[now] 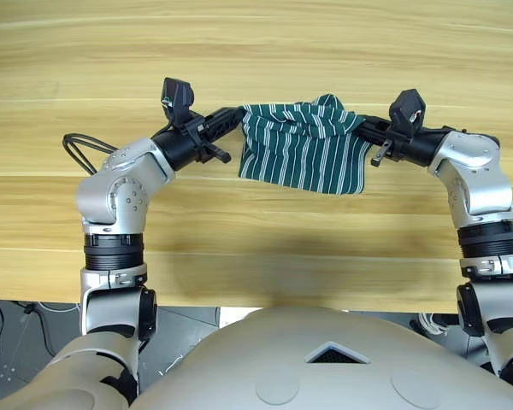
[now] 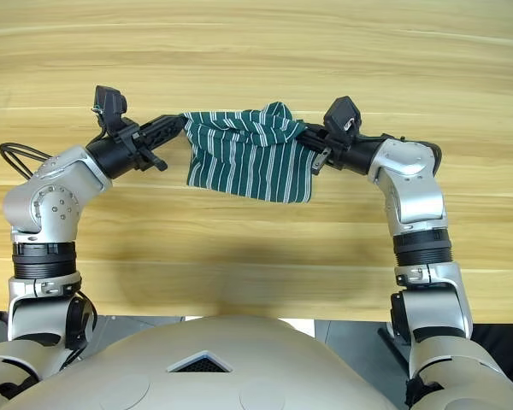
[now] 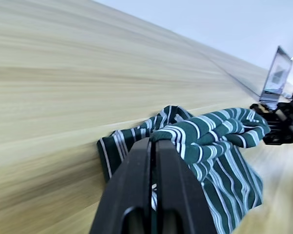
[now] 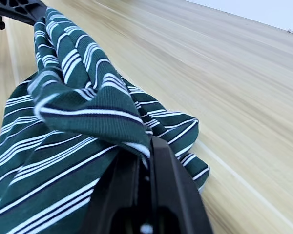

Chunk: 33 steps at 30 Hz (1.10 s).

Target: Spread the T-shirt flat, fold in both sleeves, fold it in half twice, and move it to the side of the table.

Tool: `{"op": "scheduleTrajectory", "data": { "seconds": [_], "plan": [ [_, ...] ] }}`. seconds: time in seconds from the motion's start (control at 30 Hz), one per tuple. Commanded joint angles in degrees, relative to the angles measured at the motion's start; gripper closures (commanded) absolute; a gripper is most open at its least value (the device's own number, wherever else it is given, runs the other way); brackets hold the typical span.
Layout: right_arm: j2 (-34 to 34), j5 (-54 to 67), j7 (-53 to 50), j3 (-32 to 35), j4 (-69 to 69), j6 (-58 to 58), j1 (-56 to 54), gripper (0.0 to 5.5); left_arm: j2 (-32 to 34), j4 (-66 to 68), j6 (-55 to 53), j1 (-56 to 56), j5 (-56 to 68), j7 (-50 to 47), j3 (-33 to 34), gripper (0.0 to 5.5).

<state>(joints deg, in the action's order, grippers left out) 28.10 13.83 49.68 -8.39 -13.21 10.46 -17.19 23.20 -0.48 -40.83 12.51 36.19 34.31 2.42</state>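
Note:
A dark green T-shirt with white stripes hangs in a folded bundle above the wooden table, stretched between both arms. My left gripper is shut on its left upper corner; in the left wrist view the fingers pinch the cloth. My right gripper is shut on the right upper corner, and the right wrist view shows striped fabric bunched over its fingers. The shirt's lower edge droops toward the tabletop.
The light wooden table spans the whole view, bare on every side of the shirt. Its near edge runs just in front of my torso. A black cable loop sticks out beside my left elbow.

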Motion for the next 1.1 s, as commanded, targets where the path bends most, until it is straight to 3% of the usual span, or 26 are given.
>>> {"op": "scheduleTrajectory", "data": {
  "seconds": [0.03, 0.2, 0.23, 0.27, 0.63, 0.83, 0.97, 1.1],
  "plan": [
    [0.1, -0.9, -0.9, 1.1, -0.3, 1.0, -0.7, 5.48, -0.2, 1.8, 0.4, 0.9, -3.6, -1.7, -1.0, 5.5],
    [-0.4, -1.3, -1.7, 1.5, -1.2, 0.7, -0.5, 5.48, -2.3, 3.7, 2.3, 1.7, -4.2, -2.6, 0.9, 5.5],
    [-0.8, -1.4, -2.6, 2.1, -1.7, 0.3, -0.9, 5.48, -2.9, 4.0, 2.9, 2.1, -3.8, -3.0, 1.8, 5.2],
    [-1.2, -1.8, -3.8, 2.6, -2.3, -0.4, -1.3, 5.05, -3.5, 4.2, 3.5, 2.3, -3.3, -3.1, 2.8, 4.97],
    [-4.5, -4.7, -14.0, 6.2, -5.5, -5.3, -2.4, 3.04, -9.2, 0.8, 6.5, 0.8, 2.2, -3.3, 9.2, 3.21],
    [-5.3, -14.2, -31.9, 9.2, -10.1, -17.2, -6.2, 1.88, -11.2, -6.4, 6.2, -3.6, 6.2, -2.9, 10.6, 2.19],
    [-7.5, -14.6, -31.7, 7.3, -5.9, -22.2, -4.7, 1.06, -13.3, -11.2, 6.5, -6.8, 8.9, -3.9, 10.6, 1.46],
    [-9.9, -14.8, -20.3, -3.1, -1.5, -26.9, -3.1, 0.41, -15.4, -18.2, 13.4, -8.2, 6.0, -9.4, 12.8, 1.01]
  ]
}}
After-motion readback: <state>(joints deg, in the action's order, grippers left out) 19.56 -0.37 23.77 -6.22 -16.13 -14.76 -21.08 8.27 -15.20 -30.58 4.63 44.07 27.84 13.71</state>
